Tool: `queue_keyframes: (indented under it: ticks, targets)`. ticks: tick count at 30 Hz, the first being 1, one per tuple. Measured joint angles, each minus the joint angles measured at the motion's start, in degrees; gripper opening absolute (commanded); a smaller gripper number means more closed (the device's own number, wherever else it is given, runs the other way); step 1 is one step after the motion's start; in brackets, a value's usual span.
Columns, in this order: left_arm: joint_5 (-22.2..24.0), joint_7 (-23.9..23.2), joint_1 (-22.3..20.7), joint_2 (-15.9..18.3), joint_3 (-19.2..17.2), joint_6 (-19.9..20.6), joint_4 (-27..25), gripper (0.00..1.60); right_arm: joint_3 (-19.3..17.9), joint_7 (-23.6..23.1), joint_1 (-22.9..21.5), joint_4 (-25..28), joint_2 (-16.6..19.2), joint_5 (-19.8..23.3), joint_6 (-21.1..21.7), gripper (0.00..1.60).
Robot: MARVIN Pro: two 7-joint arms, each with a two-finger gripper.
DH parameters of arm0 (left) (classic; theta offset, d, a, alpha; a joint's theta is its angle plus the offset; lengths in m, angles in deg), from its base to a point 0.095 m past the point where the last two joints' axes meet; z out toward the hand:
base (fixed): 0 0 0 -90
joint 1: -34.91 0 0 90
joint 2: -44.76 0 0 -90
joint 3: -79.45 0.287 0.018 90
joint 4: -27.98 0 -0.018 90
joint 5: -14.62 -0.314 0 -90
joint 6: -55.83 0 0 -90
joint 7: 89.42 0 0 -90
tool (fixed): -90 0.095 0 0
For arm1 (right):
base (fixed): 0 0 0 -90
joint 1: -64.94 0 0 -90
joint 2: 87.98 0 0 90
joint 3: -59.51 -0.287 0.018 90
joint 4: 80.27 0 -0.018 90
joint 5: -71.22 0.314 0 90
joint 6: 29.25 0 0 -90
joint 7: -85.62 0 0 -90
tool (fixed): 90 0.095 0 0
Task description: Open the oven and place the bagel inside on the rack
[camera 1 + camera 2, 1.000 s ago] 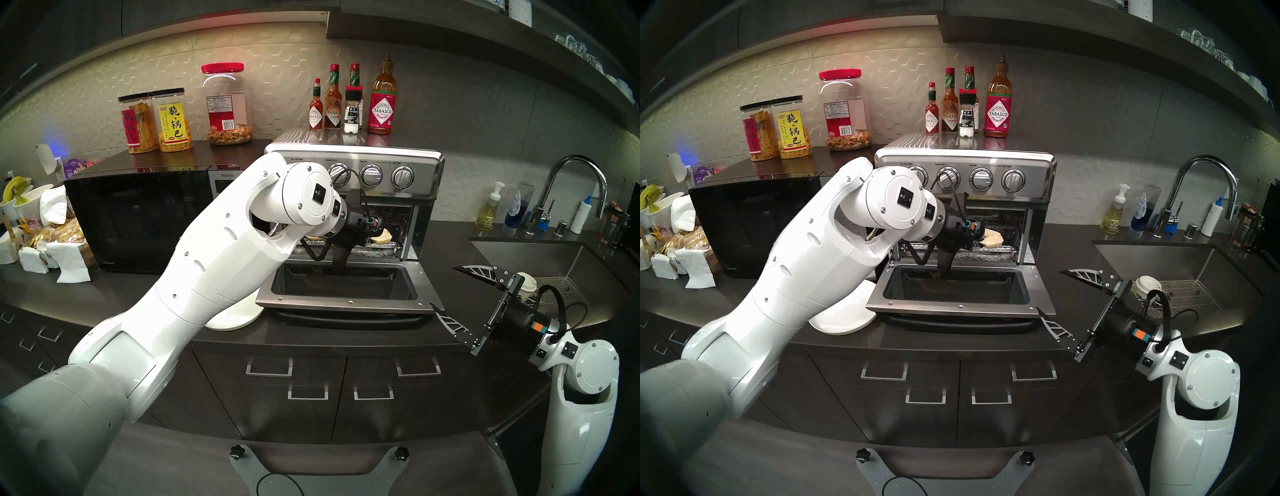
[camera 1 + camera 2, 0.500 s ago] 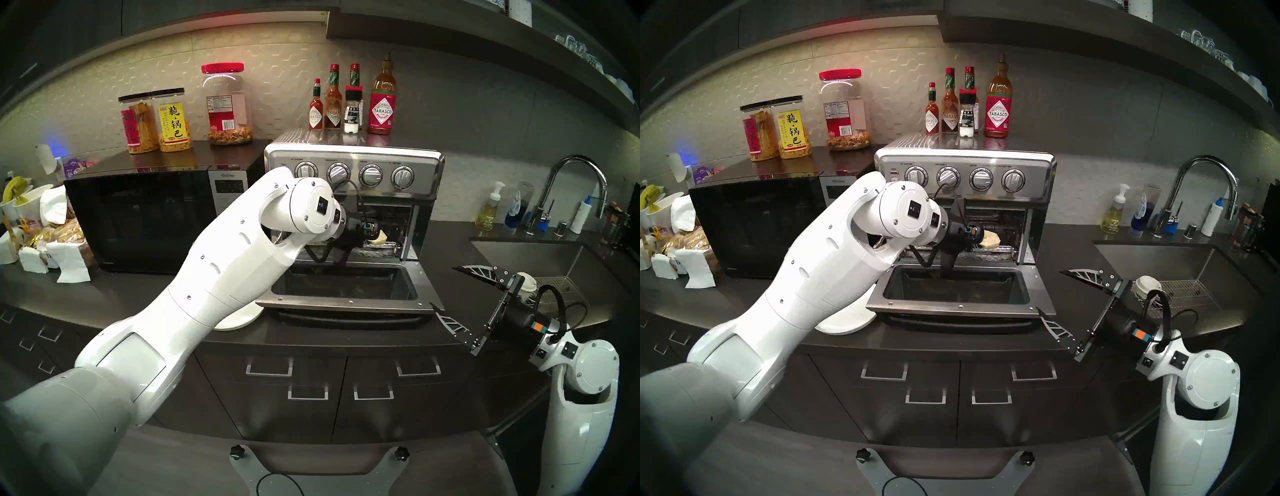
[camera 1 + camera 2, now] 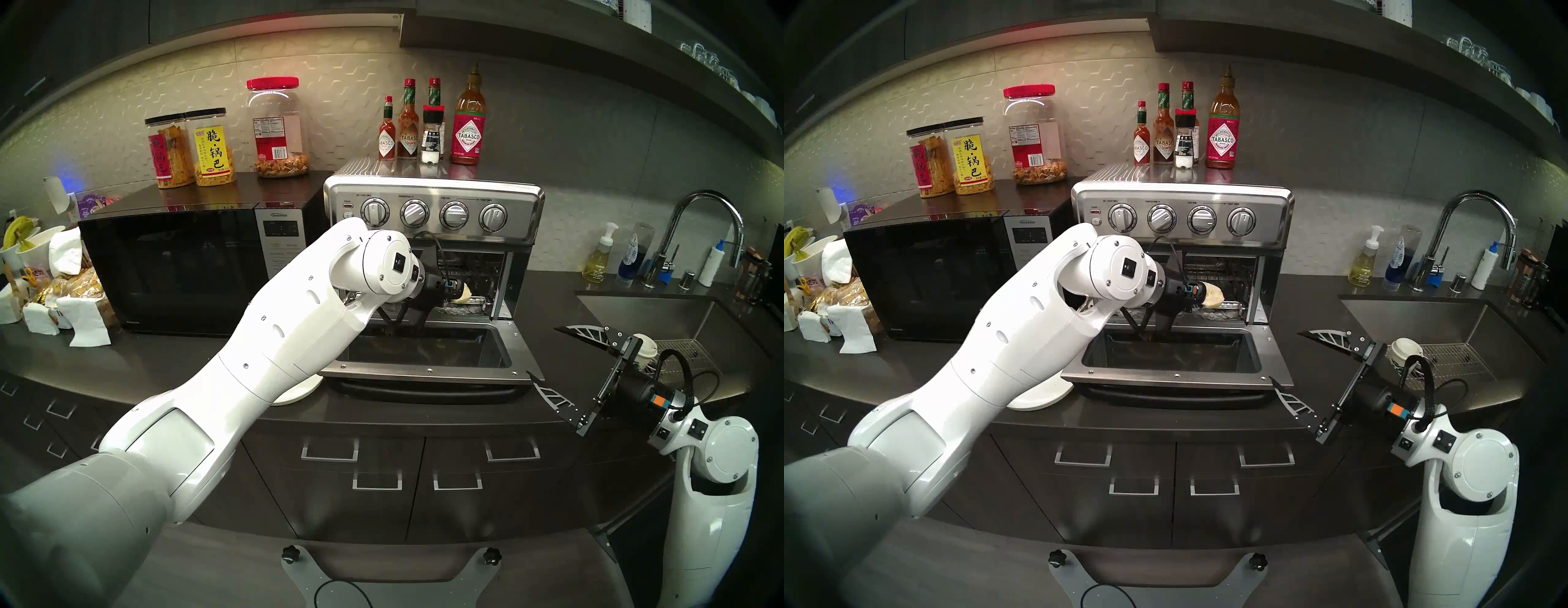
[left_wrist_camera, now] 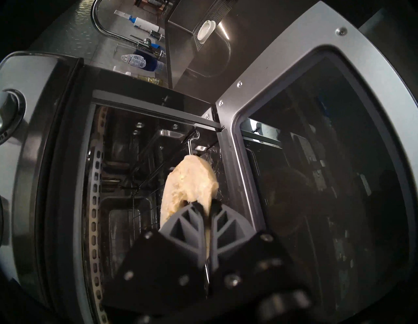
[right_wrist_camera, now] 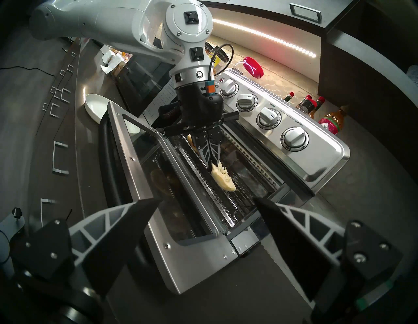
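Left hand (image 5: 212,166) clenched on a bagel (image 5: 222,179) half, edge-on, inside the oven (image 3: 432,204) mouth just above the rack (image 5: 243,199). Door (image 3: 424,356) is dropped flat toward the robot, under the wrist. Foil tray (image 3: 460,312) sits below the rack at the cavity front. Right hand (image 3: 551,365) spread wide, holding nothing, hanging off the door's right corner, clear of it. Plate (image 3: 1038,392) on the desk (image 3: 169,361) left of the door, partly under the left arm. Microwave (image 3: 178,271) close on the left; sauce bottles (image 3: 428,123) on the oven top; sink (image 3: 679,322) to the right.
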Motion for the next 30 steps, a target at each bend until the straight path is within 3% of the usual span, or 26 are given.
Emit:
queue_keyframes:
  ticks: [30]
  targets:
    - [-0.62,5.36,-3.25,-4.54,-1.01,-4.02,12.44,0.0,0.0,0.0,0.0,-0.01,0.0,-0.01,0.0,1.6]
